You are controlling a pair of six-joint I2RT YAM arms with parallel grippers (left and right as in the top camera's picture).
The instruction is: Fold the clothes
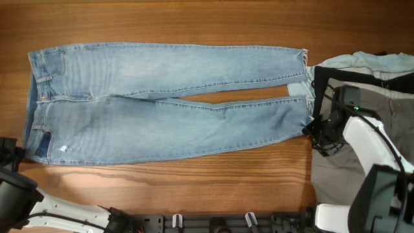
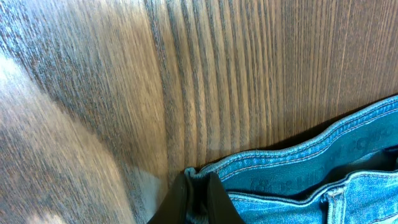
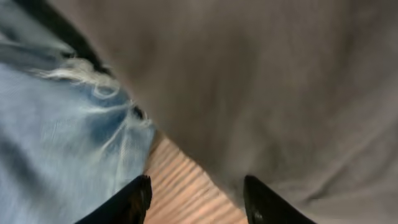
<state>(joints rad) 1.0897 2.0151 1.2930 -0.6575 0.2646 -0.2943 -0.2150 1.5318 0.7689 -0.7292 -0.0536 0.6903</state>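
The light blue jeans [image 1: 162, 103] lie flat across the table, waistband at the left, frayed leg hems at the right. My left gripper [image 1: 18, 155] is at the waistband's near corner. In the left wrist view it [image 2: 198, 196] is shut on the jeans' waistband edge [image 2: 292, 168]. My right gripper [image 1: 315, 133] is by the near leg's hem. In the right wrist view it [image 3: 196, 196] is open over bare wood, with the frayed hem [image 3: 81, 118] to its left and grey cloth [image 3: 280, 93] to its right.
A pile of other clothes lies at the right: grey trousers [image 1: 343, 168] and a pale blue shirt [image 1: 369, 61]. The wooden table [image 1: 194, 188] runs along the front, with the arm bases at its near edge.
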